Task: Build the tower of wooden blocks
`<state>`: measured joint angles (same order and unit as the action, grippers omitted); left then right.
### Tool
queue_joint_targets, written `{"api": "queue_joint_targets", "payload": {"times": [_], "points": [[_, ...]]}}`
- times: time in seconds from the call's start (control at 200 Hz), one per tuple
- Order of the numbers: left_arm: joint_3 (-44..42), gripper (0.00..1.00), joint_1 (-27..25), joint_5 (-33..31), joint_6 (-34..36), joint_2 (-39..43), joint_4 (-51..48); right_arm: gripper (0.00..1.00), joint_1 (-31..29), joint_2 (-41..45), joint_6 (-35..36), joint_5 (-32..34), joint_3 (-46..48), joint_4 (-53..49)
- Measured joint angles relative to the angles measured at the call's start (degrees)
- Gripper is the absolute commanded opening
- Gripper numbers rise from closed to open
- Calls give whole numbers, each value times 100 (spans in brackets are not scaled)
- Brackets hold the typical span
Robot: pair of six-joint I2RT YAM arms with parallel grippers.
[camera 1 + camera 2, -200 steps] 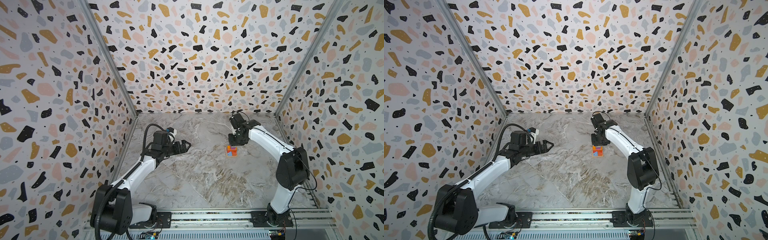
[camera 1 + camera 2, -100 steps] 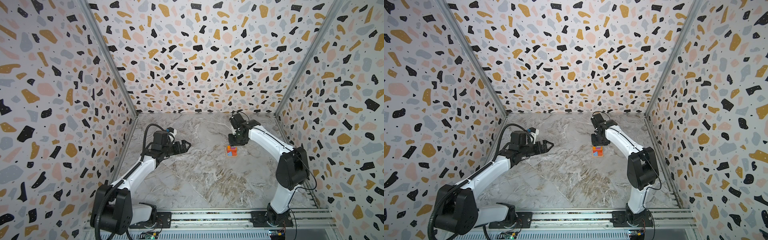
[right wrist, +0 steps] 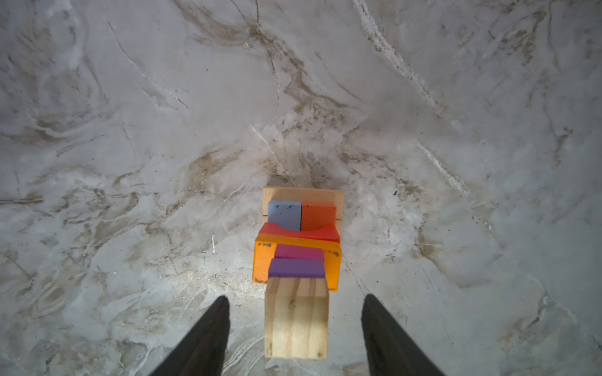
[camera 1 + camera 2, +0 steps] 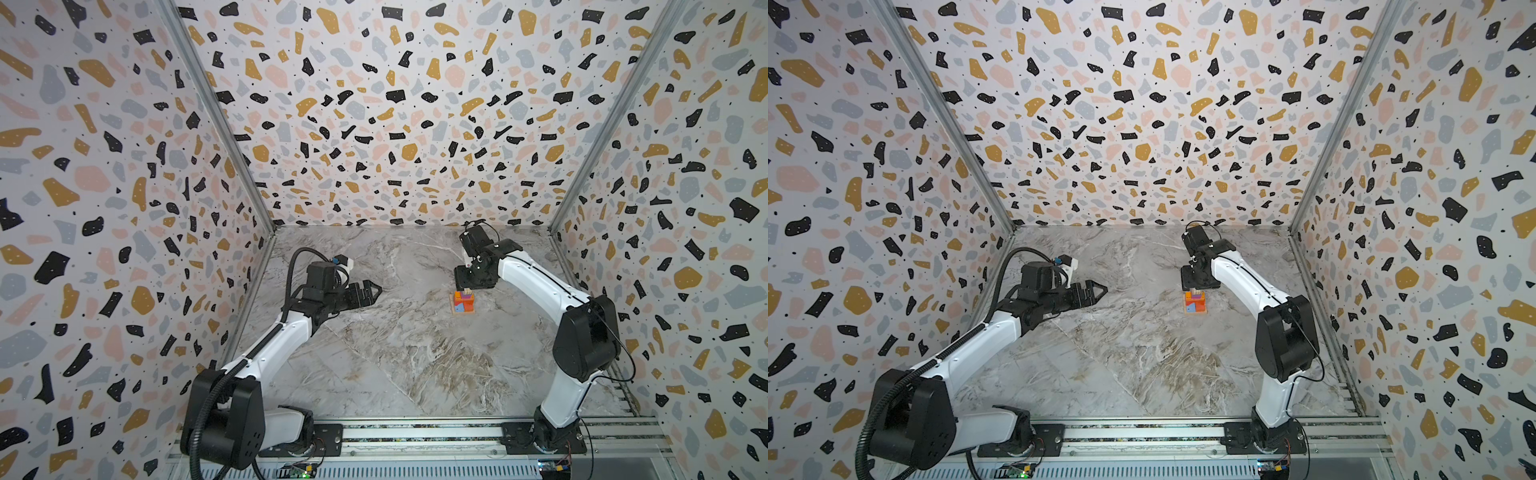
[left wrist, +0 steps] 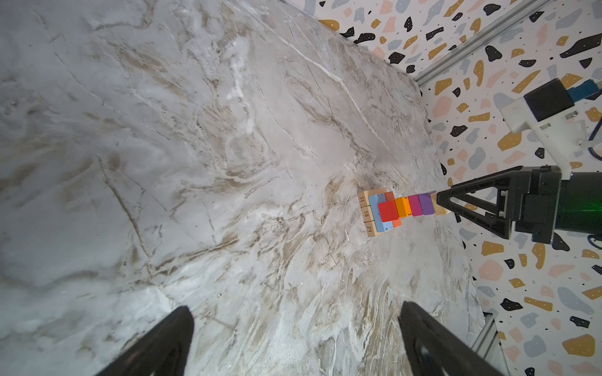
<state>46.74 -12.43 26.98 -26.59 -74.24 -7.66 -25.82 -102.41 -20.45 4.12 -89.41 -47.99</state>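
The right fingers (image 3: 208, 338) stand apart, one on each side of the tan cube (image 3: 295, 322). A strip of bare surface (image 3: 130, 130) shows between each finger and the cube, so they grip nothing. The cube sits centred between them, on the purple block (image 3: 296, 268) at the top of the tower (image 4: 462, 302). The tower's long axis is upright and the fingers point down at a slight tilt to it. The move ahead looks like a plain lift straight up. Any drift left or right would brush the cube and could tip the narrow top. The tower stands right of the middle of the surface, toward the far side. The left fingers (image 5: 169, 345), spread wide and empty, hang well apart to the left, pointing toward it.
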Motion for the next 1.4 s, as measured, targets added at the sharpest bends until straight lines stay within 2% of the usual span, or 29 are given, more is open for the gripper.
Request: {"api": "queue_joint_targets", "payload": {"times": [0.21,0.401,0.521,0.726,0.841,0.926,1.031,1.146,1.252,1.402], "points": [[0,100,0,-59,4,0,-2,96,42,717,111,87,127,520],[0,100,0,-326,31,-2,-63,100,195,1633,376,260,863,1491],[2,100,0,-946,7,15,-85,100,426,2100,485,417,1624,2317],[2,100,0,-2218,146,326,216,100,1060,3025,601,750,3698,4142],[-111,100,0,-2863,527,422,837,100,1473,3436,623,894,4660,5106],[-417,100,0,-3248,1054,433,1375,100,1709,3639,627,957,5239,5864],[-754,100,28,-3731,1554,203,1818,100,1788,3762,697,1078,5936,6848],[-1672,100,157,-4280,2277,188,2876,100,1788,3657,859,1167,6610,7847],[-2378,100,348,-4513,2719,229,3528,100,1790,3305,1045,1233,6876,8456],[-2761,100,490,-4472,2896,116,4548,100,1808,3001,1327,1331,7167,9250]]}}
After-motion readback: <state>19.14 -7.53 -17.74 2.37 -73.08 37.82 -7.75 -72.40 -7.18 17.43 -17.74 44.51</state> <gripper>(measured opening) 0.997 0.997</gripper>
